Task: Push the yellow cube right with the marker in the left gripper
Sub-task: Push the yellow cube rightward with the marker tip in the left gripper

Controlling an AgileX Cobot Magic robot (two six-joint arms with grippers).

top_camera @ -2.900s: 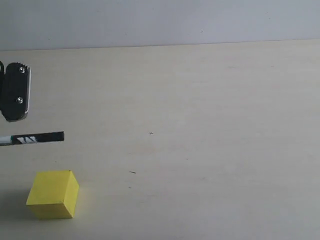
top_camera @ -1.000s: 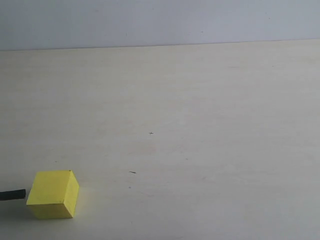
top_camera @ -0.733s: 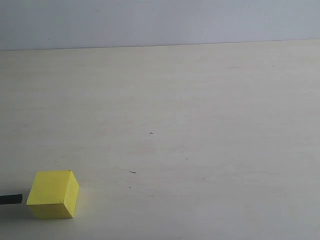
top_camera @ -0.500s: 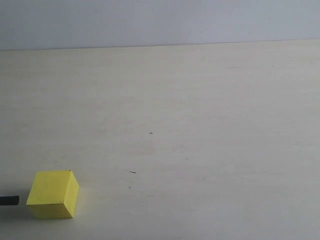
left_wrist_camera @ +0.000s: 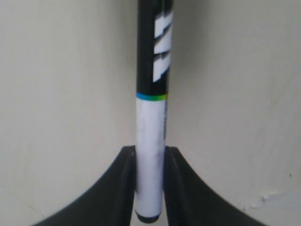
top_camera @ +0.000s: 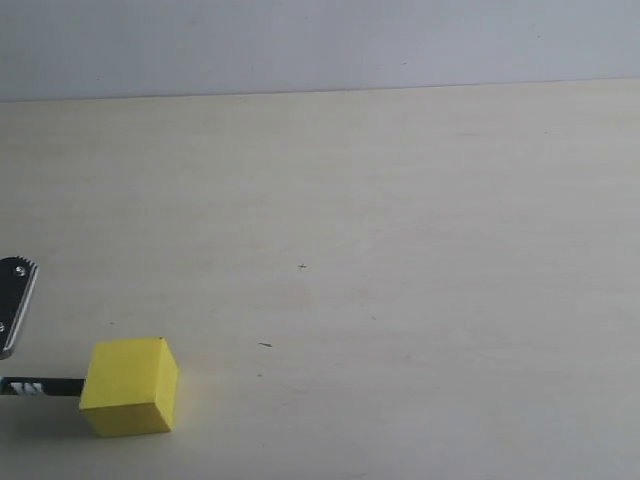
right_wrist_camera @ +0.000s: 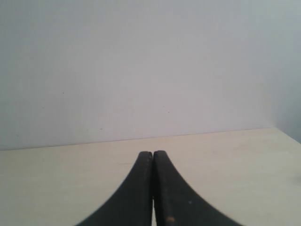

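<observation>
The yellow cube point(top_camera: 130, 386) rests on the pale table near the front left of the exterior view. The marker point(top_camera: 42, 387) lies level to its left, black tip against the cube's left face. Only the edge of my left gripper point(top_camera: 12, 305) shows at the frame's left border. In the left wrist view my left gripper point(left_wrist_camera: 150, 153) is shut on the marker point(left_wrist_camera: 151, 113), its white barrel clamped between the black fingers point(left_wrist_camera: 125, 179) and the black capped end pointing away. My right gripper point(right_wrist_camera: 153, 155) is shut with nothing in it, out of the exterior view.
The pale wooden table point(top_camera: 400, 250) stretches right of the cube, ending at a grey wall point(top_camera: 320, 45) at the back. Small dark specks point(top_camera: 264, 345) mark the surface.
The marker tip has come back right against the cube, and the cube has slid a little to the right. Part of the left gripper has entered at the left border.
</observation>
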